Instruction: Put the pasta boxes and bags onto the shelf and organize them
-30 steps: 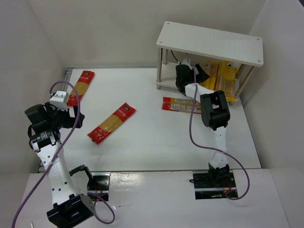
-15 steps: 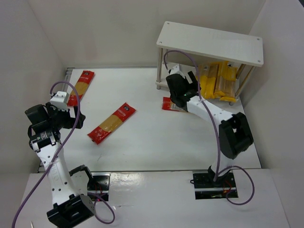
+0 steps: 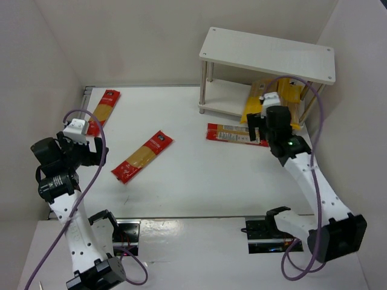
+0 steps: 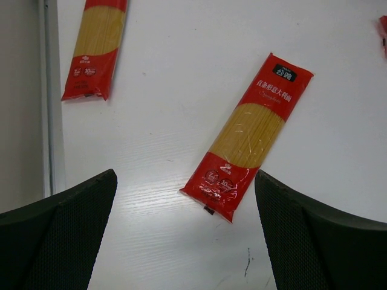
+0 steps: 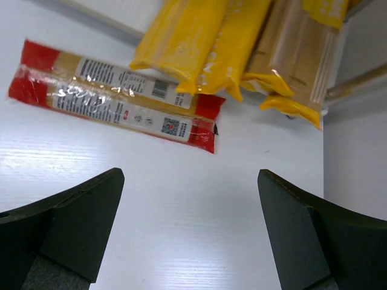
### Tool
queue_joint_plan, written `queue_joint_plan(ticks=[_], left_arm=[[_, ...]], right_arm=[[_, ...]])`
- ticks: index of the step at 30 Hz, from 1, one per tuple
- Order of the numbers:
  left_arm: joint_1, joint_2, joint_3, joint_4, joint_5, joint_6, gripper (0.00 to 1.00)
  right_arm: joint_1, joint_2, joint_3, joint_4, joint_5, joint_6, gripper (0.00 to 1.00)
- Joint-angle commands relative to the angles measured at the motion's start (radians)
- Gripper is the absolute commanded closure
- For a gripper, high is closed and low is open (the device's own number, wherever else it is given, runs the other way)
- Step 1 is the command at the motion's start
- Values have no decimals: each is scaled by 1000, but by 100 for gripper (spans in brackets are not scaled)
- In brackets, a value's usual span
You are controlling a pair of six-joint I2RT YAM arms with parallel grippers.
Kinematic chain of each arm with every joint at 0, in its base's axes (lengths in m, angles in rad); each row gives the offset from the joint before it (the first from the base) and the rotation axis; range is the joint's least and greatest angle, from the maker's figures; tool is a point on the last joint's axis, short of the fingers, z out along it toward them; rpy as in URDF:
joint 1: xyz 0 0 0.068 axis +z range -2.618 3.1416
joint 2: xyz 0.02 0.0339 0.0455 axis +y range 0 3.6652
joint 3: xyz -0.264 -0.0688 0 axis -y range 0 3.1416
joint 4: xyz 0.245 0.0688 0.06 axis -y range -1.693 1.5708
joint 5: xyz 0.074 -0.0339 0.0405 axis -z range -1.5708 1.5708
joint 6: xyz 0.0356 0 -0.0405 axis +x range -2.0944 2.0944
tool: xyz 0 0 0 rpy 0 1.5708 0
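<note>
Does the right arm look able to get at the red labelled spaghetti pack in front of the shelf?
Probably yes. The right tool is open, hovering over the red labelled spaghetti pack; only the yellow packs crowd its far edge.

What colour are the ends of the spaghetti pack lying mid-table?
Red; spaghetti pack shows best in left wrist view.

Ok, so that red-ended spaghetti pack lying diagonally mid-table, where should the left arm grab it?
Probably pinch the spaghetti pack across its narrow width at the yellow middle, coming straight down. It lies flat and diagonal on the table, so the left gripper should turn square to its long edges.
</note>
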Motion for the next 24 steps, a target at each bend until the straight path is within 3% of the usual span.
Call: queue_joint_plan(ticks=[1,8,15,24], left_arm=[[5,-34,16,20,-12,-37,0],[5,-45,7,29,-37,-57,0],[5,57,16,20,-37,-66,0],[5,44,7,20,-52,-57,0]], right_arm=[[-149,-111,-34,-75,-301,42,0],[-419,-206,-83,-102,-508,4,0],[-473,-234,-94,-102,-559,-17,0],[-532,-281,-103,-102,-578,-27,0]])
